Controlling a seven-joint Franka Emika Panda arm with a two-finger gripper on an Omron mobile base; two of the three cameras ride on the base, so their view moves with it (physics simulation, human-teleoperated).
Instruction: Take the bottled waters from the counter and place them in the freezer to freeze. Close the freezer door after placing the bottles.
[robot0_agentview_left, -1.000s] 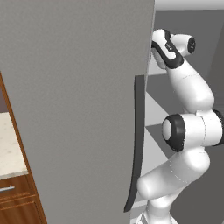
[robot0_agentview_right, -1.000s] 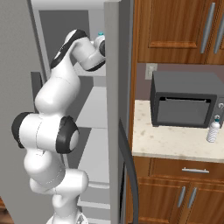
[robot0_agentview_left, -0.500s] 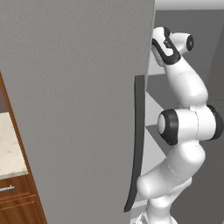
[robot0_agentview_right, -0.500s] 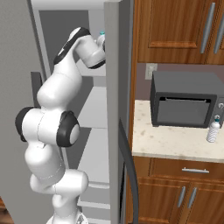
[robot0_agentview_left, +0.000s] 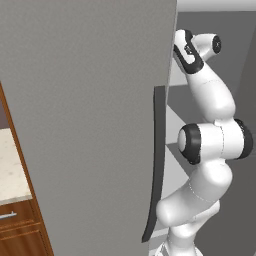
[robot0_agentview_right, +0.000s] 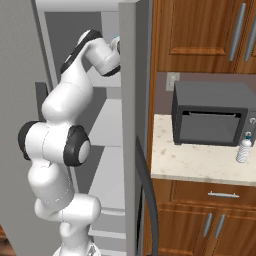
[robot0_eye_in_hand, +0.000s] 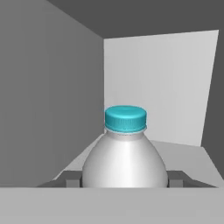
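In the hand view my gripper (robot0_eye_in_hand: 124, 179) is shut on a bottled water (robot0_eye_in_hand: 124, 157), a white bottle with a teal cap, one dark fingertip on each side of its body. It is held upright inside the freezer (robot0_eye_in_hand: 48, 87), above a white shelf (robot0_eye_in_hand: 188, 153). In the right base view my arm reaches up into the freezer's upper part (robot0_agentview_right: 70, 25), and the held bottle's teal cap (robot0_agentview_right: 116, 39) peeks out beside the hand. A second bottled water (robot0_agentview_right: 243, 148) stands on the counter (robot0_agentview_right: 200, 162). The freezer door (robot0_agentview_left: 85, 125) stands open, its dark bar handle (robot0_agentview_left: 156, 160) beside my arm.
A grey toaster oven (robot0_agentview_right: 212, 112) sits on the counter just left of the second bottle. The adjoining grey door (robot0_agentview_right: 131, 125) edges the freezer opening on the right. Wooden cabinets (robot0_agentview_right: 200, 35) hang above and drawers (robot0_agentview_right: 220, 197) lie below the counter.
My arm has shifted only slightly, the hand edging a little higher in the freezer. The bottle stays held.
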